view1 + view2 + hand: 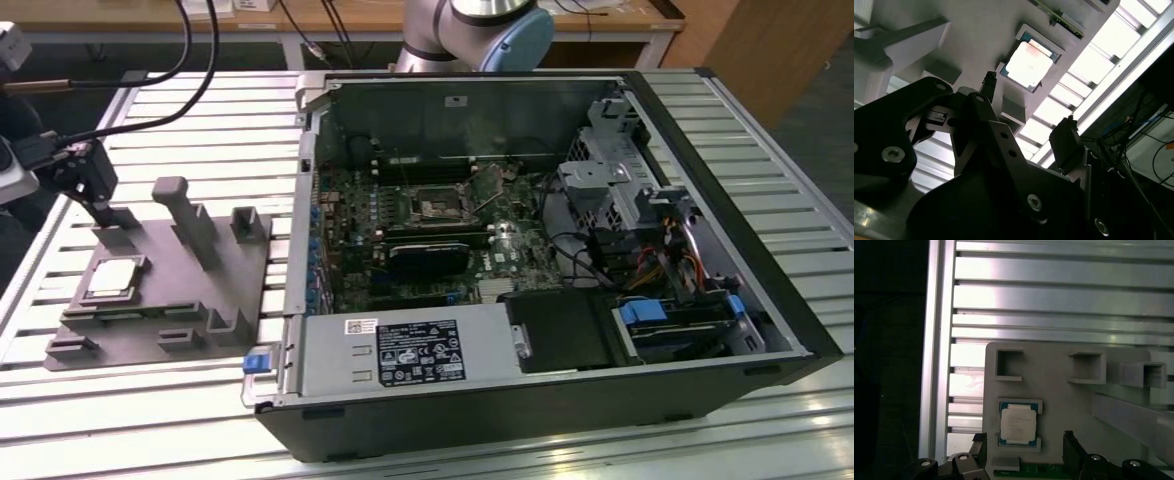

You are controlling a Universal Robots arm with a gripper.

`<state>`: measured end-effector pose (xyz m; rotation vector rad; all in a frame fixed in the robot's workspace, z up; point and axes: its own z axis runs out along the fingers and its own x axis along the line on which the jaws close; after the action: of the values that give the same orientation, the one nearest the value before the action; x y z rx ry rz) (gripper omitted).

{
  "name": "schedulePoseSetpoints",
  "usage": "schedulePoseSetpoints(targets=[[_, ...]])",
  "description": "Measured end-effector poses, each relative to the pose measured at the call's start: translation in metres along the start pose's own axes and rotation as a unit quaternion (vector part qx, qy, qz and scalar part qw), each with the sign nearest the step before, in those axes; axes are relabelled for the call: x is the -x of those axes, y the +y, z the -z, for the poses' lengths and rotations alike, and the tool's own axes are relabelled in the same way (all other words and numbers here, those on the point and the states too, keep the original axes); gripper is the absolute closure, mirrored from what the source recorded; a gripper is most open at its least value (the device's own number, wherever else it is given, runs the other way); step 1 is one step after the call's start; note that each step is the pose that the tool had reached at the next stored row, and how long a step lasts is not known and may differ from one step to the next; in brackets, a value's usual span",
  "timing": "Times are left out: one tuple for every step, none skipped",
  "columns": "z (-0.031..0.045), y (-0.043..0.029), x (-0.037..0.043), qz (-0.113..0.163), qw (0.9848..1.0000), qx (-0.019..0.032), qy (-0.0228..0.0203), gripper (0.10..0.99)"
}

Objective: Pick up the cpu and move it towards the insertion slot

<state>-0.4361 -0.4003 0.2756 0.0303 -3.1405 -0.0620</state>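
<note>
The black gripper (pixel 1024 446), fingers spread wide and empty, hangs directly over the square silvery-grey cpu (pixel 1017 424) lying flat in its grey plastic fixture plate (pixel 1056 402), well apart from the silver-framed insertion slot (pixel 438 207).

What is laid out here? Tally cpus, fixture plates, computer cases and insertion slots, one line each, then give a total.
cpu: 1
grey fixture plate: 1
open computer case: 1
insertion slot: 1
Total: 4
</note>
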Motion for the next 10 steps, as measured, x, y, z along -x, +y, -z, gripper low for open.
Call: schedulePoseSetpoints(targets=[[-0.0003,0.0,0.0,0.0,1.0,0.0,0.0,0.38],[-0.0006,0.0,0.0,0.0,1.0,0.0,0.0,0.38],[-0.0008,0.0,0.0,0.0,1.0,0.0,0.0,0.38],[-0.0012,0.0,0.0,0.0,1.0,0.0,0.0,0.38],[-0.0015,-0.0001,0.0,0.0,1.0,0.0,0.0,0.38],[-0.0018,-0.0001,0.0,0.0,1.0,0.0,0.0,0.38],[-0.0022,-0.0001,0.0,0.0,1.0,0.0,0.0,0.38],[-0.0026,-0.0001,0.0,0.0,1.0,0.0,0.0,0.38],[-0.003,-0.0001,0.0,0.0,1.0,0.0,0.0,0.38],[-0.0033,-0.0001,0.0,0.0,1.0,0.0,0.0,0.38]])
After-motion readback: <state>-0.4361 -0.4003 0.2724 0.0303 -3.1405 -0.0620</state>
